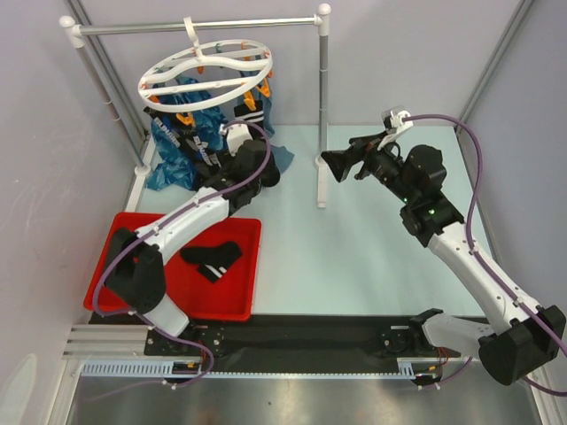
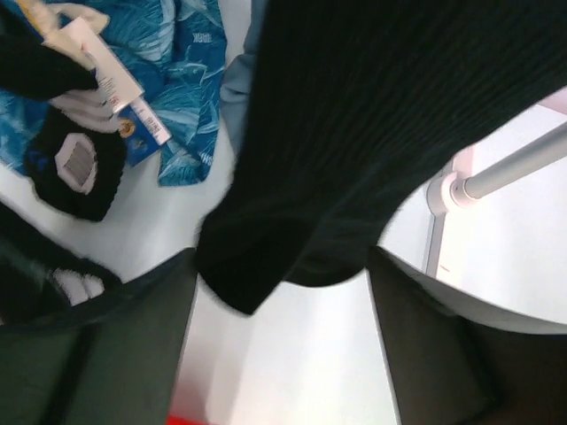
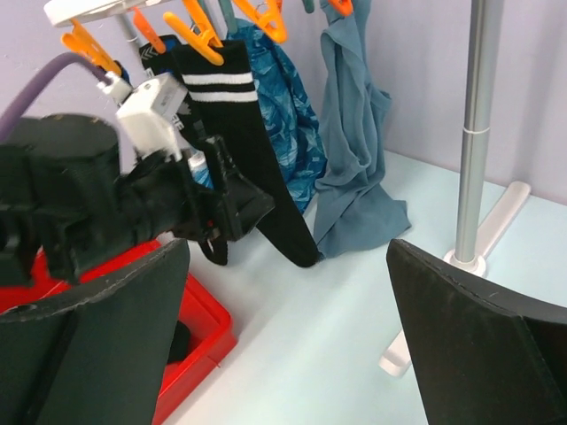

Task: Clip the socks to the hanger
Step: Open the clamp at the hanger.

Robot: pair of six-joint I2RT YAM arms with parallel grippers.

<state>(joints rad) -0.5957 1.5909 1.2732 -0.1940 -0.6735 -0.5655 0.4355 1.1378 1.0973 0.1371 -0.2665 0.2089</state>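
The white ring hanger (image 1: 205,73) hangs from the rail with orange clips (image 3: 202,34) around its rim. A black sock with white stripes (image 3: 239,150) hangs from one clip, its toe near the table. My left gripper (image 1: 226,146) is open right beside this sock (image 2: 381,133). The sock's lower end dangles just past the fingertips (image 2: 133,336) and is not clamped. Another sock with a paper label (image 2: 71,168) hangs to the left. One black sock (image 1: 211,259) lies in the red tray (image 1: 133,301). My right gripper (image 1: 337,166) is open and empty, facing the hanger from the right.
A blue patterned cloth (image 1: 173,150) and a grey-blue cloth (image 3: 354,159) hang from the hanger down to the table. The grey rail stand's right pole (image 1: 323,115) and foot (image 3: 483,257) stand between the two arms. The red tray lies under my left arm.
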